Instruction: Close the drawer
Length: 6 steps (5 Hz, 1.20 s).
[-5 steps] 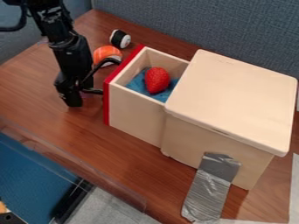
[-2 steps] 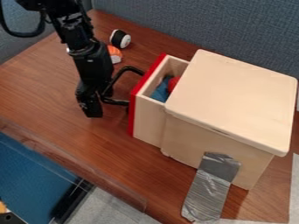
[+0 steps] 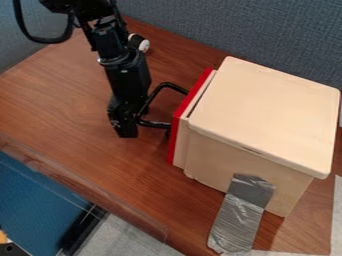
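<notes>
When the red front panel stands just proud of the wooden box, as it does now, treat the closing stroke as nearly complete. Locate the drawer at the left side of the box in the camera view, where a narrow strip of its pale side wall lies between the panel and the box. The gripper hangs low, outboard of the panel, against or just beside the bent black handle. You cannot tell from this angle how wide its jaws stand, or whether they have hold of the handle; do not assume a grasp. Expect the drawer to be light, rigid and fairly smooth-running, with the wood tolerant of moderate contact. The handle appears stiff but slick, so a push on its curve may slip. Apply force at the middle of the handle or panel, square to the front face; off-centre force may rack the drawer in its opening. Push gently toward the box until the panel seats, then stop: excess force may shift the box, although the grey tape probably helps anchor it to the table.
</notes>
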Available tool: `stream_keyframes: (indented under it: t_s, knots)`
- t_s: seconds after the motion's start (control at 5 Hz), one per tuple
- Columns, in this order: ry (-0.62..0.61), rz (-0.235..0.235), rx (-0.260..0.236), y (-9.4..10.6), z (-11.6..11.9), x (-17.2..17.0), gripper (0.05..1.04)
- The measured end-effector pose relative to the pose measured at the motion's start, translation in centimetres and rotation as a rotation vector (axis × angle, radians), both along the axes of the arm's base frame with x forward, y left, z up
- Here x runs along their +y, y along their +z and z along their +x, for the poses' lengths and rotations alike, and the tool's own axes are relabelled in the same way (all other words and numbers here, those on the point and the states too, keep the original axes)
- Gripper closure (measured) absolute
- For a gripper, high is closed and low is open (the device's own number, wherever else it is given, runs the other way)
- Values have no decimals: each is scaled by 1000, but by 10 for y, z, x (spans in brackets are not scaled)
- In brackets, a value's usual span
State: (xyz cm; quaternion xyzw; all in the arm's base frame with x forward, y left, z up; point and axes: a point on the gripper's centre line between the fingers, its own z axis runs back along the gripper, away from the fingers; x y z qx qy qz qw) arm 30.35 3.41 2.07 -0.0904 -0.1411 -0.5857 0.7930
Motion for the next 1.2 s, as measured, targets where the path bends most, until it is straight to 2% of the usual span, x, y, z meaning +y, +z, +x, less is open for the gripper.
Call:
stream_keyframes:
  t_s: [0.4, 0.6, 0.8, 1.0, 1.2]
  knots:
    - [-33, -14, 7, 0, 4, -29, 82]
    - [-24, -34, 38, 0, 0, -34, 82]
    - [-2, -40, 41, 4, 3, -30, 82]
    - [213, 8, 96, 12, 16, 9, 83]
    - [507, 76, 115, 36, 24, 74, 84]
